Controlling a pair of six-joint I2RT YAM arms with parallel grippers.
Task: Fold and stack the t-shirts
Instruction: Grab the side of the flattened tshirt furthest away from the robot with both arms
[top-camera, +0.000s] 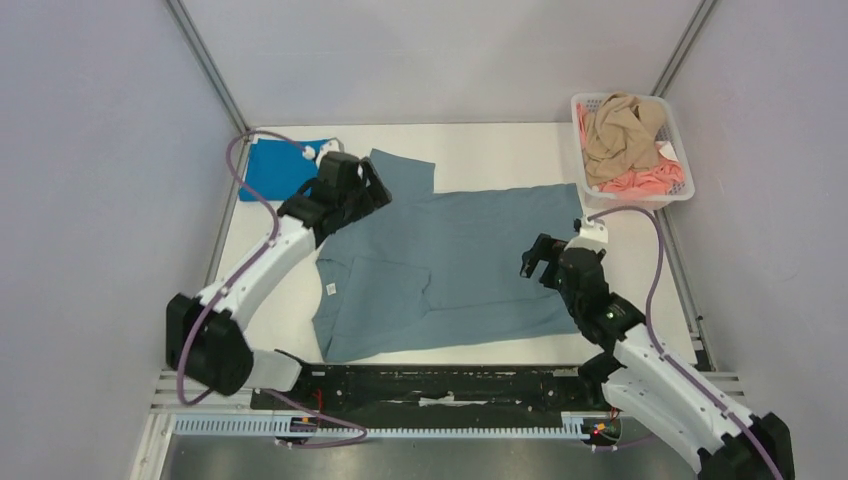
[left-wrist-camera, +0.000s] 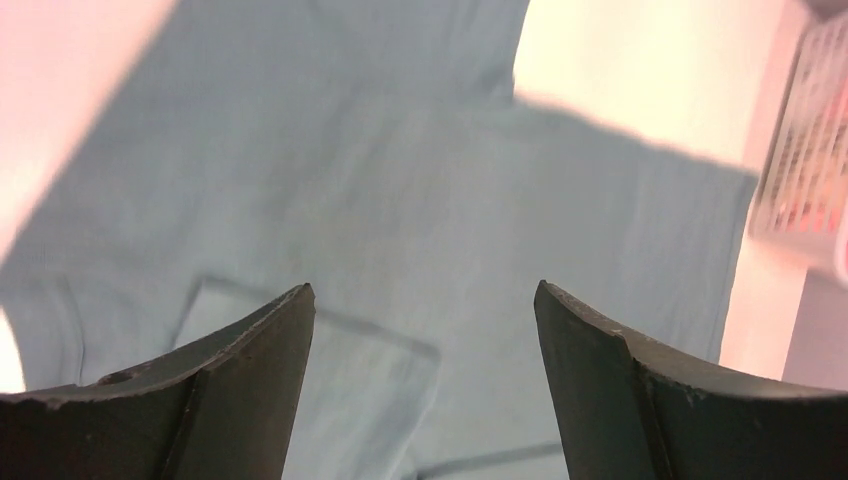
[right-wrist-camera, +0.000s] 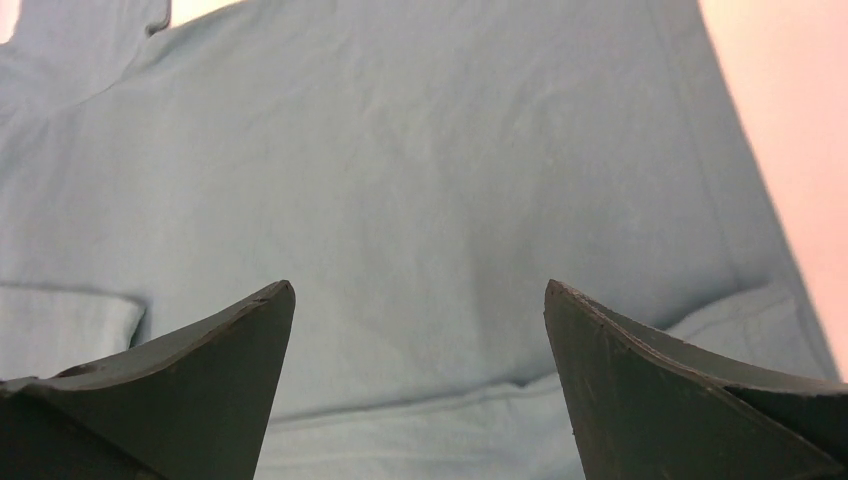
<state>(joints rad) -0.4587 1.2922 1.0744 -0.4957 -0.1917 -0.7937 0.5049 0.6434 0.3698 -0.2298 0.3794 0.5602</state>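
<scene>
Shown from above only: the whole layout. Grey-blue t-shirt (top-camera: 470, 260) spread flat across the middle of the white table (top-camera: 500, 150), neck end toward the left, hem toward the right, 1 sleeve sticking out at far left, the other folded in over the chest as a paler panel. Small white label (top-camera: 330, 289) beside the neck at near left. Bright blue t-shirt (top-camera: 272, 170) folded into a neat rectangle in the far left corner, its right edge hidden behind the left gripper (top-camera: 378, 183). White lattice basket (top-camera: 679, 195) in the far right corner, holding a crumpled tan t-shirt (top-camera: 618, 128) and a pink t-shirt (top-camera: 652, 181) on its near side.

Left gripper above the far-left sleeve. Right gripper (top-camera: 533, 262) above the right half of the cloth, near the hem.

Shown by the wrist views only: jaw spacing. On the left, 2 dark wedge-shaped fingers (left-wrist-camera: 250, 380) spread wide, gripping nothing, soft matte cloth beneath. On the right, likewise released, over smooth, faintly creased cloth with a folded band along the near edge. No contact with the cloth on either side.

Basket in the left wrist view only a blurred, washed-out sliver at the right edge. Label too small to read.
</scene>
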